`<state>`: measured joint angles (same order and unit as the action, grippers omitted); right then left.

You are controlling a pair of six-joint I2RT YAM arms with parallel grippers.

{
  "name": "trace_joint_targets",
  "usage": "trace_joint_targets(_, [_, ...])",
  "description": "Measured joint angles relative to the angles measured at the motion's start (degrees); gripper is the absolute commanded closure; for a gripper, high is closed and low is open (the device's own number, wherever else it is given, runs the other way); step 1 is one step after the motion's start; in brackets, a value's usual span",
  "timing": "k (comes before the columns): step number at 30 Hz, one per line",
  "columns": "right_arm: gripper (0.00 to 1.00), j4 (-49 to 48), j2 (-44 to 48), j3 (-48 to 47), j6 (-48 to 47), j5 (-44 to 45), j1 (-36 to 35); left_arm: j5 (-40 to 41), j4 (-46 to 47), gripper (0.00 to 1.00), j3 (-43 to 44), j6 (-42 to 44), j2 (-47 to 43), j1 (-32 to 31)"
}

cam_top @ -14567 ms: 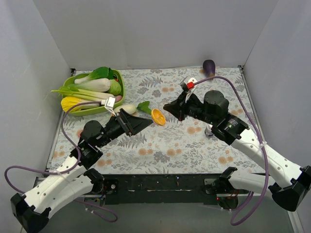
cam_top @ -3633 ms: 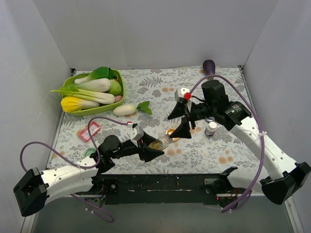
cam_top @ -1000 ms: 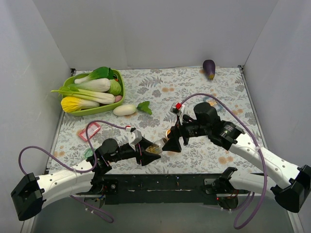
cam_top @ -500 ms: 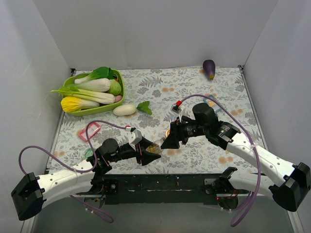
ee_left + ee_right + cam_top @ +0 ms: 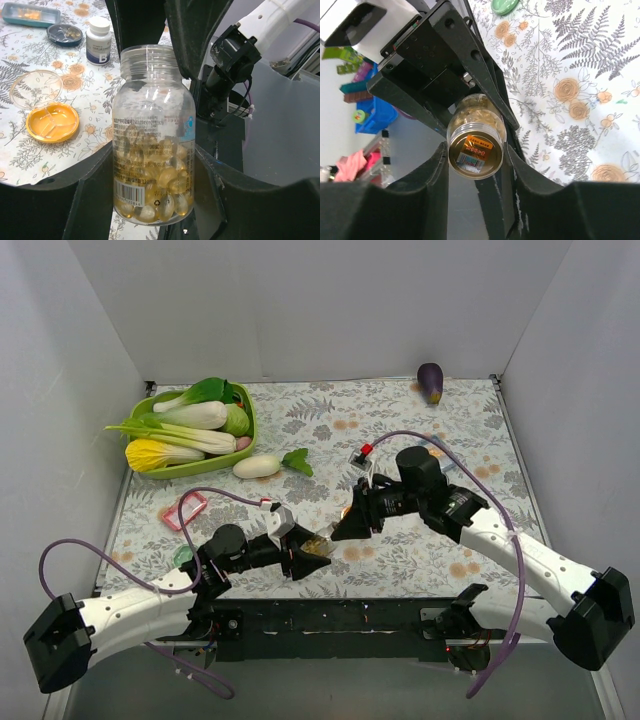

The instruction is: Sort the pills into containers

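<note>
Clamping pill bottle [image 5: 151,125] firmly in left gripper [image 5: 154,160], capsules [image 5: 150,187] inside. Right gripper [image 5: 476,150] straddles its mouth, grip unclear. We'd keep mouth raised, then tip slowly over amber dish [image 5: 52,122] nearby.

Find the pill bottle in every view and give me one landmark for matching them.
Top external: the pill bottle lies low and centre, between the tips of the two arms.
Left wrist: it fills the middle of the frame, clamped in the left hand.
Right wrist: it sits in the centre, seen end-on.
Shared landmark: the left hand's black fingers gripping it.
</note>
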<state>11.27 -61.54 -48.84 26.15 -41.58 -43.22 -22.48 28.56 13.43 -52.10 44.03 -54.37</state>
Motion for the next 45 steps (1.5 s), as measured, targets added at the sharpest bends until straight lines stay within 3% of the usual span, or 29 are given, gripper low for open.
trace_joint_targets(4, [0.99,2.0,-2.6,-2.2,-11.4,-3.7,0.4,-0.7,1.6,1.0,-0.3,0.3,2.1,0.9])
trace_joint_targets(11, [0.99,27.6,-12.5,-20.1,-69.9,-14.4,-0.2,-10.5,10.5,1.0,-0.6,-2.6,5.7,7.0])
trace_joint_targets(15, [0.99,37.8,-13.3,-20.9,-101.7,-12.1,-0.7,-15.8,11.6,1.0,-0.2,-3.0,9.4,9.5])
trace_joint_targets(17, [0.65,36.2,-10.6,-16.5,-113.0,-10.1,-0.9,-17.2,10.8,1.0,0.2,-3.0,11.0,10.1])
trace_joint_targets(19, [0.16,33.7,-7.8,-12.9,-118.7,-9.0,-1.0,-18.0,9.9,1.0,0.9,-2.9,12.1,10.2])
trace_joint_targets(20, [0.12,32.6,-6.6,-11.9,-119.8,-8.6,-1.1,-18.3,9.6,1.0,1.3,-2.7,12.4,10.2])
trace_joint_targets(23, [0.07,28.9,-5.1,-11.9,-115.1,-7.9,-1.1,-18.2,8.6,1.0,2.6,-1.9,12.4,10.7])
trace_joint_targets(26, [0.05,26.6,-5.0,-14.0,-103.2,-8.6,-0.7,-17.4,7.0,1.0,3.5,-0.5,12.1,10.9])
trace_joint_targets(30, [0.04,22.9,-4.7,-14.9,-81.1,-13.6,0.6,-16.7,4.3,1.0,3.9,1.4,11.2,11.0])
trace_joint_targets(32, [0.03,17.3,-3.7,-12.6,-65.5,-15.5,1.2,-16.5,3.1,1.0,4.2,2.2,11.0,11.0])
trace_joint_targets(35, [0.03,9.9,-1.1,-7.1,-44.4,-13.7,1.7,-16.1,2.2,1.0,4.3,2.8,10.4,11.0])
trace_joint_targets(38, [0.04,6.2,-0.8,-5.4,-29.9,-9.5,2.3,-16.2,1.3,1.0,4.3,2.9,10.2,10.9])
trace_joint_targets(45, [0.05,2.3,-1.4,-3.2,-12.3,-1.6,2.7,-15.8,2.4,1.0,4.3,2.3,9.6,11.0])
